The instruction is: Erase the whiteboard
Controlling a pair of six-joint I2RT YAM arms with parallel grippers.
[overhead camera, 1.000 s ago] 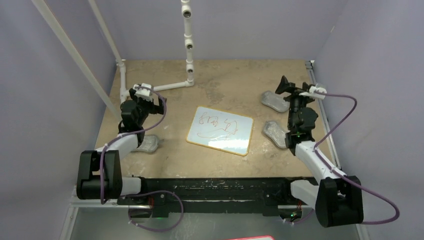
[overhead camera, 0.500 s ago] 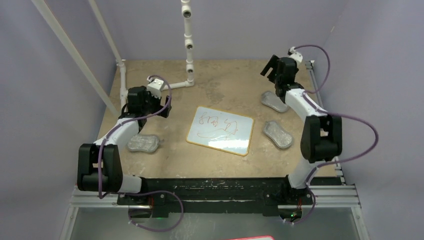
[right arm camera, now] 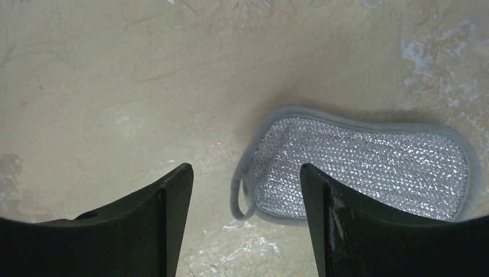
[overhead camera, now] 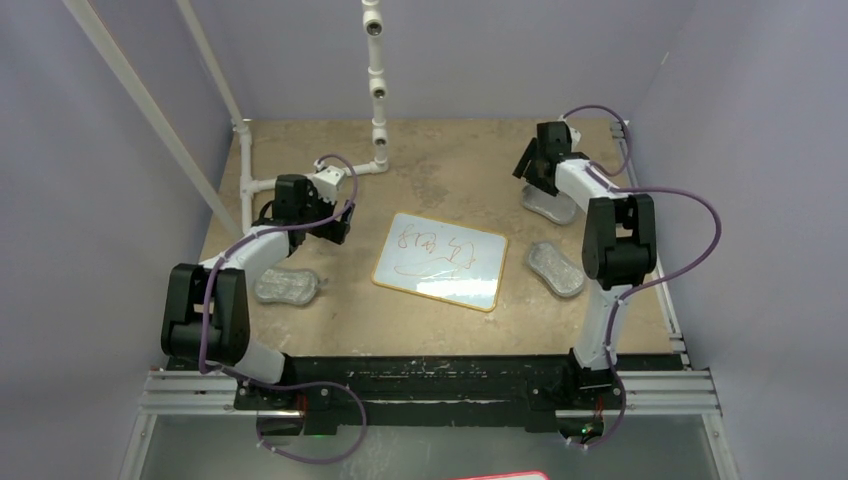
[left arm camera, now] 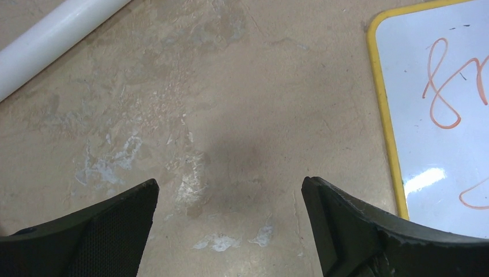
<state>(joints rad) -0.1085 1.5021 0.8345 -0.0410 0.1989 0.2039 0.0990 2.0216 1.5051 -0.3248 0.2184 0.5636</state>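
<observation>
The whiteboard point(overhead camera: 440, 260), white with a yellow rim and red scribbles, lies flat mid-table. Its left edge shows in the left wrist view point(left arm camera: 438, 115). My left gripper point(overhead camera: 338, 220) is open and empty over bare table just left of the board; it also shows in the left wrist view point(left arm camera: 228, 183). My right gripper point(overhead camera: 530, 168) is partly open and empty at the far right, above the far left end of a grey oval cloth pad point(overhead camera: 550, 207). In the right wrist view the gripper point(right arm camera: 245, 168) hangs over the pad's point(right arm camera: 363, 167) hanging loop.
A second grey pad point(overhead camera: 557, 268) lies right of the board and a third point(overhead camera: 285, 287) at the near left. A white pipe frame point(overhead camera: 375, 90) stands at the back; its floor pipe shows in the left wrist view point(left arm camera: 52, 40). Purple walls enclose the table.
The left gripper has moved right, closer to the board's left edge. The right arm has swung out and back, and its gripper now hangs over the far right pad. The left gripper stays open; the right one is closing.
</observation>
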